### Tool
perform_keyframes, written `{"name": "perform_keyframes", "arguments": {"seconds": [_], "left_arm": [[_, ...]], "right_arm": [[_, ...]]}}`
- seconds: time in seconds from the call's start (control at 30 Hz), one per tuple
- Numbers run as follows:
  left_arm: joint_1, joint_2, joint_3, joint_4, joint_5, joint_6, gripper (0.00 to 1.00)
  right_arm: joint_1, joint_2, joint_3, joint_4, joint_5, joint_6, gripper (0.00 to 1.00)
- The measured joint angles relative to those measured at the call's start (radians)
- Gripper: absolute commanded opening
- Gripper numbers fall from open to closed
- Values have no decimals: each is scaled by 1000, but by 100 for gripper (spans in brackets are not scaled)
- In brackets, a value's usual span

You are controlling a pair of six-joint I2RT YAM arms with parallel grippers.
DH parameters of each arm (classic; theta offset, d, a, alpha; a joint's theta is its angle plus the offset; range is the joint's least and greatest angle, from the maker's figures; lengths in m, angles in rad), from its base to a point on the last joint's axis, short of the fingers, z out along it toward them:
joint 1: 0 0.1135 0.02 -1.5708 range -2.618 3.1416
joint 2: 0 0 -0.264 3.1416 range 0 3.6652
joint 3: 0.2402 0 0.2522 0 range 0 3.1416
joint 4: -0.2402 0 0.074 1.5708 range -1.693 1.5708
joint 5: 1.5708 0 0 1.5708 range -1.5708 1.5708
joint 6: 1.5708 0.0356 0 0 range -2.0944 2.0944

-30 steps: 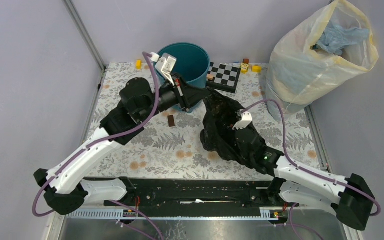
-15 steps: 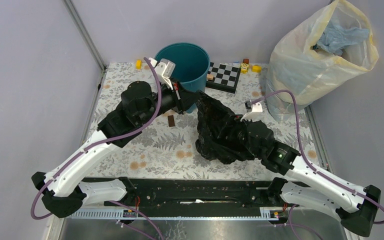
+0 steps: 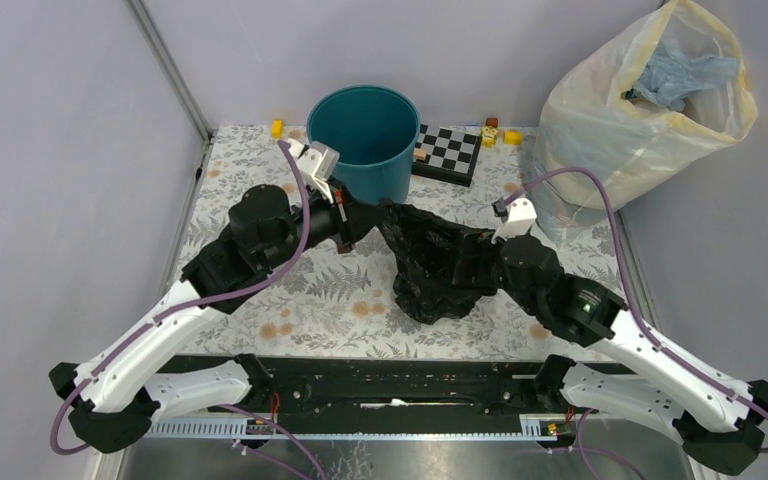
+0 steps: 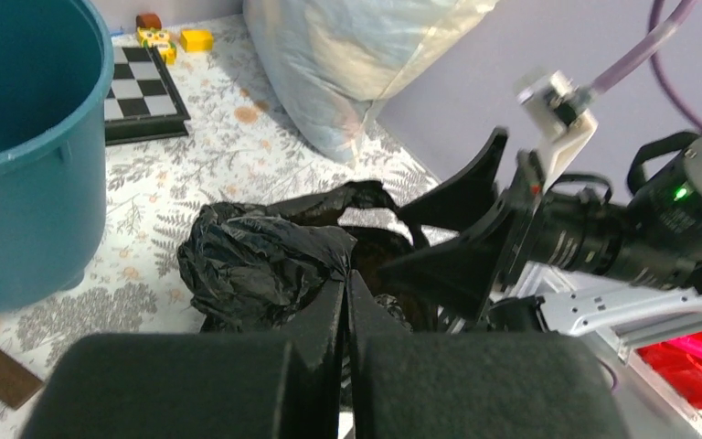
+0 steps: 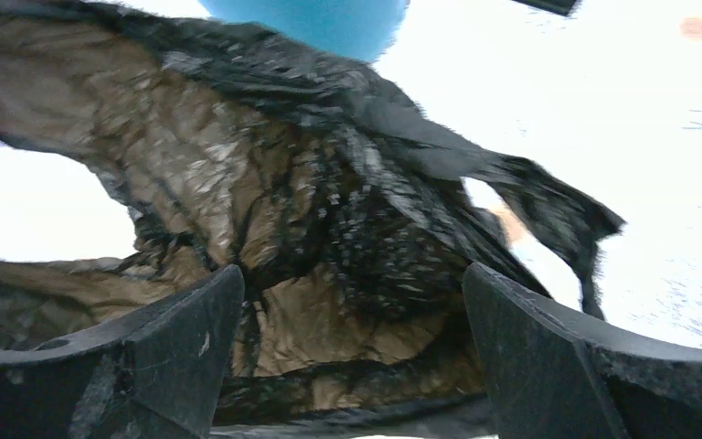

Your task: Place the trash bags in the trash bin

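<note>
The teal trash bin (image 3: 365, 125) stands at the back of the table; its wall fills the left of the left wrist view (image 4: 27, 155). The wrinkled black trash bag (image 3: 430, 270) hangs crumpled in front of the bin, stretched between both arms. My left gripper (image 3: 367, 214) is shut on the bag's upper left edge; its fingertips (image 4: 345, 285) pinch the film (image 4: 256, 261). My right gripper (image 3: 475, 262) is open, its fingers (image 5: 178, 343) spread inside the bag's mouth, with the brownish inner film (image 5: 283, 210) between them. The right gripper also shows open in the left wrist view (image 4: 475, 233).
A large translucent sack (image 3: 645, 100) with blue contents stands at the back right. A checkerboard (image 3: 447, 152) lies right of the bin, with small yellow blocks (image 3: 512, 137) nearby. A brown tile (image 4: 0, 375) lies on the floral cloth near the bin's base.
My left gripper has drawn back from the bin's front toward me and lower, pulling the bag's edge. My right arm has swung right and forward. The bag is now stretched wider between them.
</note>
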Motion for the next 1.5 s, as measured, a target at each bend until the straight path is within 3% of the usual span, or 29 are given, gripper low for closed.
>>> {"name": "perform_keyframes", "arguments": {"seconds": [0.27, 0.47, 0.7, 0.9, 1.07, 1.17, 1.27, 1.33, 1.43, 1.5], "left_arm": [[1, -114, -109, -43, 43, 41, 0], [1, -211, -155, -67, 184, 69, 0], [1, -286, -193, -141, 295, 85, 0], [1, -314, -193, -221, 293, 96, 0], [1, -315, -193, -265, 245, 98, 0], [1, -312, -193, -281, 186, 98, 0], [1, -313, -193, -305, 101, 94, 0], [2, -322, -193, -315, 50, 93, 0], [2, -340, -193, -325, -10, 90, 0], [2, -356, -194, -325, -48, 89, 0]], "right_arm": [[0, -44, 7, -147, 213, 26, 97], [0, 12, 6, -174, 240, 55, 97], [0, 42, -2, -185, 269, 90, 82], [0, -7, -27, -191, 289, 111, 57], [0, 1, -27, -191, 270, 111, 54], [0, 13, -27, -198, 249, 109, 60], [0, 35, -17, -235, 250, 110, 59], [0, 61, -7, -265, 266, 113, 50], [0, 95, -5, -301, 286, 121, 19], [0, 111, -5, -318, 290, 132, 5]]}}
